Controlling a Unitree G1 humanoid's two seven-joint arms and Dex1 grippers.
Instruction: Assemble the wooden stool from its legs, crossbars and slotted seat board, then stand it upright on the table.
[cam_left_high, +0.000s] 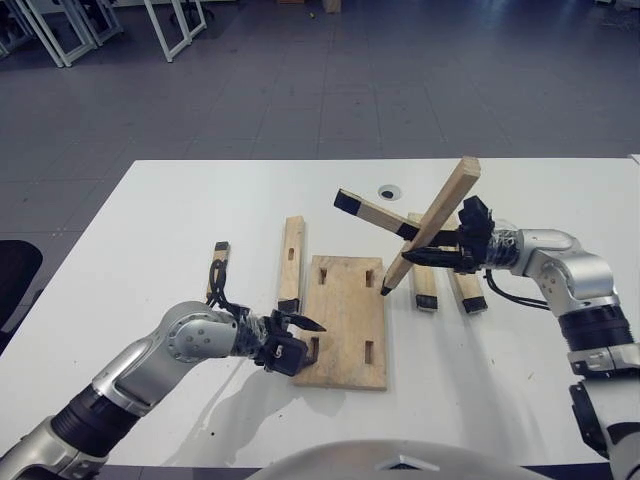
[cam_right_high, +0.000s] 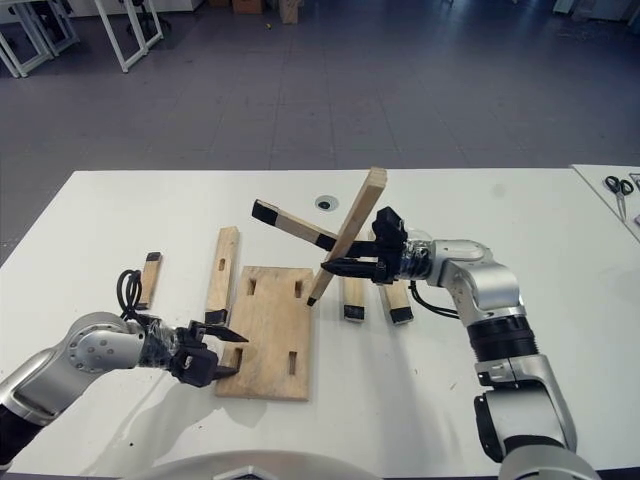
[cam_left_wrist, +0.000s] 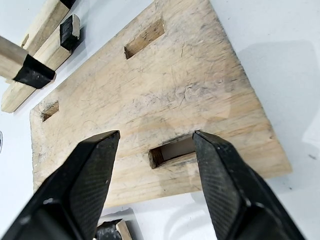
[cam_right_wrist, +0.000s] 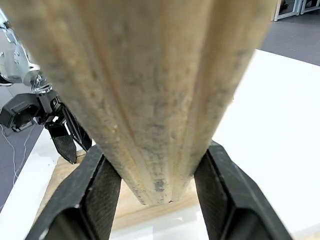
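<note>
One leg, clamped in my right end effector, tilts toward a seat board slot; my left end effector, spread, waits to steady it.

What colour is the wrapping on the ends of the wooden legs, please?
Black, clearest in the left wrist view on the leg ends beside the seat board.
</note>
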